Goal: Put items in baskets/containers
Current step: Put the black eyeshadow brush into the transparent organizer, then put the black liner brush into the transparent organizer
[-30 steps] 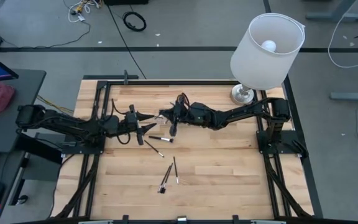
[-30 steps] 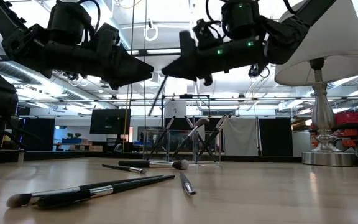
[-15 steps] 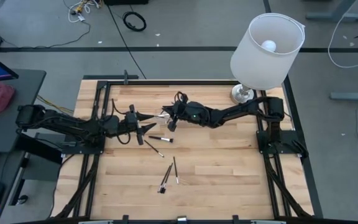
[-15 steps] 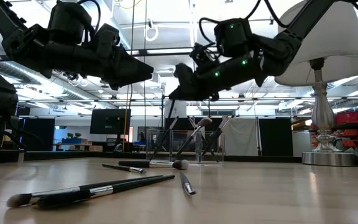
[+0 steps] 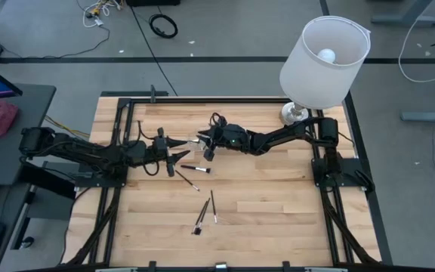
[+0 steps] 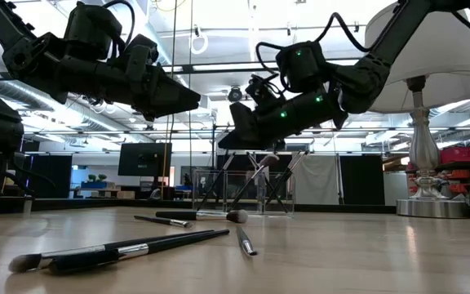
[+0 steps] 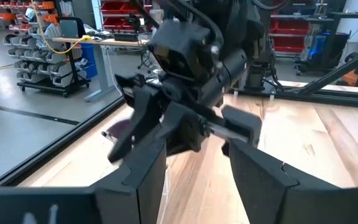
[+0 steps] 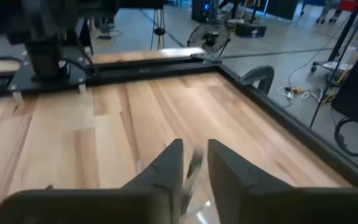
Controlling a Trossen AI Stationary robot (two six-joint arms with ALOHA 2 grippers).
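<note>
The right gripper (image 6: pixel 239 135) hung right over the clear cup (image 6: pixel 243 193), which sat near the table's far edge and already had several brushes (image 6: pixel 255 175) leaning in it. In the right wrist view its jaws were slightly apart with something thin and pale in the gap, probably a brush, but whether they were gripping it couldn't be told. The left gripper (image 5: pixel 178 147) hovered just beside, jaws apart, nothing in them.

Loose brushes (image 5: pixel 205 212) lay out on the wooden table (image 5: pixel 278 204), three toward the near side and a couple (image 5: pixel 191 169) close below the left gripper.

The good way to do this drop would probably be keeping the tip centred over the cup's mouth and opening slowly, so the brush slides down among the others instead of catching the rim or tipping the cup.
</note>
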